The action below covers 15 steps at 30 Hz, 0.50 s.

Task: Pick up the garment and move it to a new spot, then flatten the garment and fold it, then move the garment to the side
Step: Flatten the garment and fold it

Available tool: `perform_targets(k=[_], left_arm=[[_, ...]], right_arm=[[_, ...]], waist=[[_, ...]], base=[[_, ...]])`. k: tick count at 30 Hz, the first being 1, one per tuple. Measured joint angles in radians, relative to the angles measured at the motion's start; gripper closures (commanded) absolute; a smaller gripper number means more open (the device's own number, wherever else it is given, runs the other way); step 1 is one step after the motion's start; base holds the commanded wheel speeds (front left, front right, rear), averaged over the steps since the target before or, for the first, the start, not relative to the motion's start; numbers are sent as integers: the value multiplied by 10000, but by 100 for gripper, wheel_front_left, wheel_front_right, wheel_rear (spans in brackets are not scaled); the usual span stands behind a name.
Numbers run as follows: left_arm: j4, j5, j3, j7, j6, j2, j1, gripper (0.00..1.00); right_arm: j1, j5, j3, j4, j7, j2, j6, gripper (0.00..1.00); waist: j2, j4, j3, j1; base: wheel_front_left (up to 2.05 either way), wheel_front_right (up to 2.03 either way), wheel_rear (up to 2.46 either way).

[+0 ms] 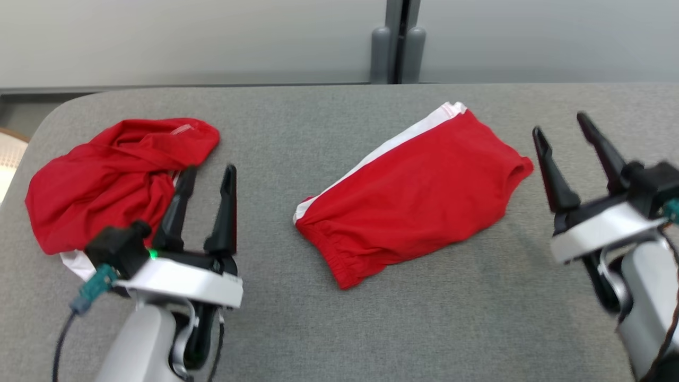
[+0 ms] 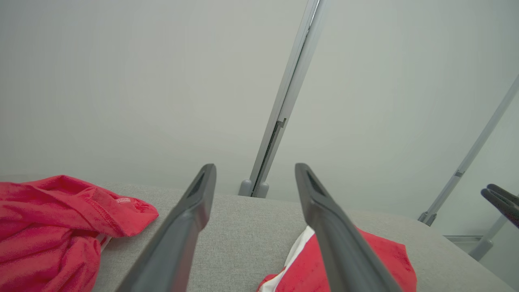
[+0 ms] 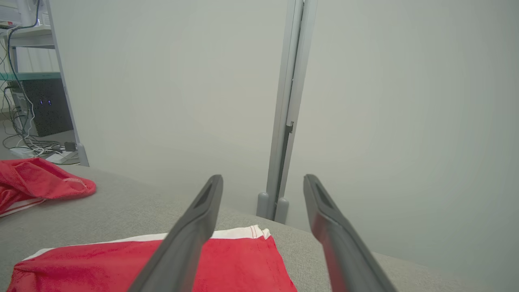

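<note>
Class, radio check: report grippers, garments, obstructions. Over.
Left gripper open, empty, beside crumpled red garment. Right gripper open, empty. Folded red garment lies flat mid-table. Nothing blocks either.

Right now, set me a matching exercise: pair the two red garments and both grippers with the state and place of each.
1 crumpled garment
2 folded garment
3 left gripper
4 right gripper

A flat, middle of the table
B open, right side
C bunched, left end
D open, left side

Pairs: 1-C, 2-A, 3-D, 4-B
</note>
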Motion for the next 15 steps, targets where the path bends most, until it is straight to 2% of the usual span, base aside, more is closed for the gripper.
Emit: perform_targets(k=[3,7,11,15], left_arm=[[-232,709,596,2,-278,-500,771,0],[-408,1358,1229,2,-562,-844,1470,0],[-418,1707,1448,2,-711,-1041,1869,0],[-322,1818,1482,2,-736,-1074,1981,0]], right_arm=[[1303,-782,-821,-800,-2,686,-2,0],[2577,-1559,-1505,-1436,-2,1413,-2,0],[3386,-1946,-2038,-1697,0,1883,-2,0],[3723,-2048,-2236,-1691,-2,2079,-2,0]], waist=[[0,-181,-226,0],[0,-332,-460,0],[0,-341,-540,0],[0,-255,-579,0]], base=[[0,0,0],[0,0,0],[0,0,0],[0,0,0]])
